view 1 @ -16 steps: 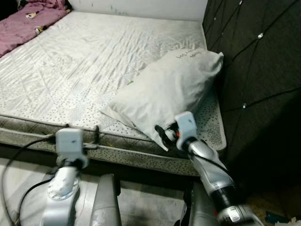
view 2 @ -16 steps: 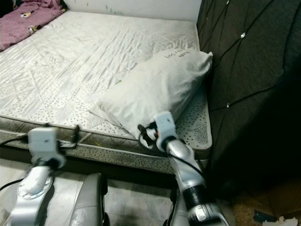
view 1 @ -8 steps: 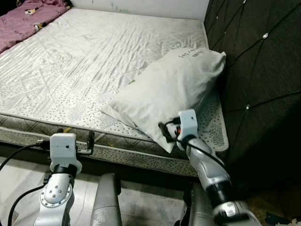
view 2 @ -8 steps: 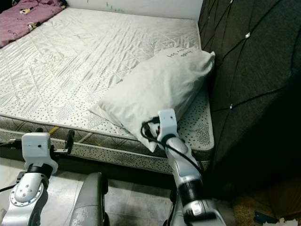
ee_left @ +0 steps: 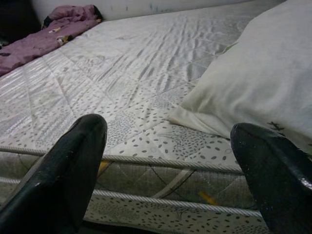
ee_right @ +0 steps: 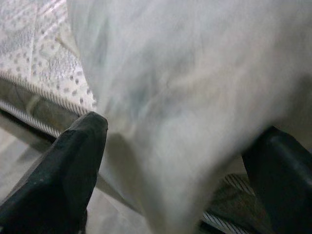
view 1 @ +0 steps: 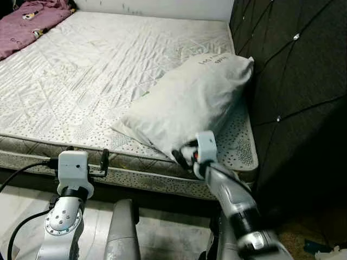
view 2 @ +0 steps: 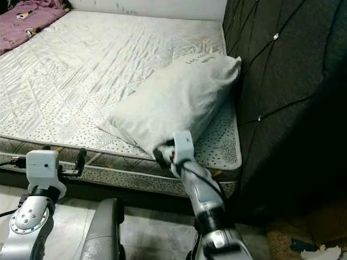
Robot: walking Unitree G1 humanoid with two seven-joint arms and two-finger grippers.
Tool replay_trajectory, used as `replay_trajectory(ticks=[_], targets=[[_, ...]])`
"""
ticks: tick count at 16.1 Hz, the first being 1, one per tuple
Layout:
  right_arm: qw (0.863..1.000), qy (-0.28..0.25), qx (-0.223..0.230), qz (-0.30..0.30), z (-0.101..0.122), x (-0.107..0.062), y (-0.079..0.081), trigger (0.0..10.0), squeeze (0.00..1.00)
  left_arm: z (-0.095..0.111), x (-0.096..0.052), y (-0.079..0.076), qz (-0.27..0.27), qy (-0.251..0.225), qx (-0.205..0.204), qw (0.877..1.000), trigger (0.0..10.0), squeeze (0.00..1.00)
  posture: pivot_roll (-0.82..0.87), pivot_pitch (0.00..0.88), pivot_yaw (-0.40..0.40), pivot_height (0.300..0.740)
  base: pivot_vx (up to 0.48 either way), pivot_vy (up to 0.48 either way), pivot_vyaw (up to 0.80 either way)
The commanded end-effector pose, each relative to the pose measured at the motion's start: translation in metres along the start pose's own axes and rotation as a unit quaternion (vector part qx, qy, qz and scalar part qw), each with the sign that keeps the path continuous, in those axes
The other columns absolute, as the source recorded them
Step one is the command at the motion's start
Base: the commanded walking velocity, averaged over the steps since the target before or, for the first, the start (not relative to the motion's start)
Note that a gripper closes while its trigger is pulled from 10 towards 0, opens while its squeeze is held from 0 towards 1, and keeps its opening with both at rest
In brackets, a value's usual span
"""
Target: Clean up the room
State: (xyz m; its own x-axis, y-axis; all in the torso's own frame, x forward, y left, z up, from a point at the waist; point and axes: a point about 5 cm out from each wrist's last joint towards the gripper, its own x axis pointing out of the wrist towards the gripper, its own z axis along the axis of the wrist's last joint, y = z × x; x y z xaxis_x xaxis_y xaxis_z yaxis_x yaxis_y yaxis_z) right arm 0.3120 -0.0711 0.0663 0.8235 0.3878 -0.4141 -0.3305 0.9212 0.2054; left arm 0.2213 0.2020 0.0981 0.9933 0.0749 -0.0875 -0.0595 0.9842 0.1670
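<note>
Right hand (view 1: pixel 186 155) has pushed in since a moment ago, fingers spread around the pillow (view 1: pixel 187 101) corner at the mattress (view 1: pixel 81 70) edge by the headboard (view 1: pixel 293 65). Grasp likely next. Left hand (ee_left: pixel 168 170) spread, idle near mattress side.

Pillow (view 1: pixel 190 103) crowds the headboard (view 1: pixel 293 81); mattress (view 1: pixel 108 65) leftward lies open.

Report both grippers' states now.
Left gripper: open, holding nothing.
Right gripper: open, fingers either side of the white fabric pillow corner.
</note>
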Motion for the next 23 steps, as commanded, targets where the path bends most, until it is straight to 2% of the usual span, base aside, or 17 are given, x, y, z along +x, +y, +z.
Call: replay_trajectory(ticks=[1, 2, 5, 9, 11, 18, 21, 23], targets=[[1.000, -0.002, 0.020, 0.002, 0.006, 0.005, 0.006, 10.0, 0.00, 0.004, 0.000, 0.004, 0.003, -0.004, 0.005, 1.000, 10.0, 0.00, 0.19, 0.014, -0.012, 0.562, 0.000, 0.000, 0.00], [0.999, -0.015, 0.040, 0.002, 0.014, 0.009, 0.011, 0.0, 0.00, 0.005, 0.000, 0.004, 0.004, -0.004, 0.006, 1.000, 10.0, 0.00, 0.19, 0.015, -0.010, 0.562, 0.000, 0.000, 0.00], [0.998, -0.025, 0.062, -0.005, 0.023, 0.017, 0.017, 0.0, 0.00, 0.007, 0.001, 0.004, 0.001, -0.004, 0.010, 1.000, 10.0, 0.00, 0.20, 0.013, -0.006, 0.562, 0.000, 0.000, 0.00], [0.990, -0.008, 0.126, -0.061, 0.021, 0.023, 0.006, 0.0, 0.00, 0.009, 0.004, 0.005, 0.000, -0.006, 0.013, 1.000, 10.0, 0.00, 0.20, 0.011, -0.002, 0.562, 0.000, 0.000, 0.00], [0.988, -0.015, 0.133, -0.073, 0.028, 0.027, 0.005, 0.0, 0.00, 0.009, 0.004, 0.003, -0.002, -0.005, 0.012, 1.000, 10.0, 0.00, 0.20, 0.013, -0.004, 0.562, 0.000, 0.000, 0.00], [0.987, -0.025, 0.137, -0.086, 0.036, 0.030, -0.003, 0.0, 0.00, 0.006, -0.003, -0.001, 0.000, 0.002, 0.007, 1.000, 10.0, 0.00, 0.19, 0.041, -0.020, 0.562, 0.000, 0.000, 0.00], [0.986, -0.024, 0.125, -0.104, 0.036, 0.029, -0.013, 0.0, 0.00, 0.005, -0.004, -0.003, -0.001, 0.006, 0.005, 1.000, 10.0, 0.00, 0.18, 0.055, -0.026, 0.562, 0.000, 0.000, 0.00], [0.984, -0.029, 0.117, -0.134, 0.038, 0.027, -0.027, 0.0, 0.00, 0.003, -0.004, -0.002, 0.000, 0.008, 0.006, 1.000, 10.0, 0.00, 0.18, 0.046, -0.028, 0.562, 0.000, 0.000, 0.00]])
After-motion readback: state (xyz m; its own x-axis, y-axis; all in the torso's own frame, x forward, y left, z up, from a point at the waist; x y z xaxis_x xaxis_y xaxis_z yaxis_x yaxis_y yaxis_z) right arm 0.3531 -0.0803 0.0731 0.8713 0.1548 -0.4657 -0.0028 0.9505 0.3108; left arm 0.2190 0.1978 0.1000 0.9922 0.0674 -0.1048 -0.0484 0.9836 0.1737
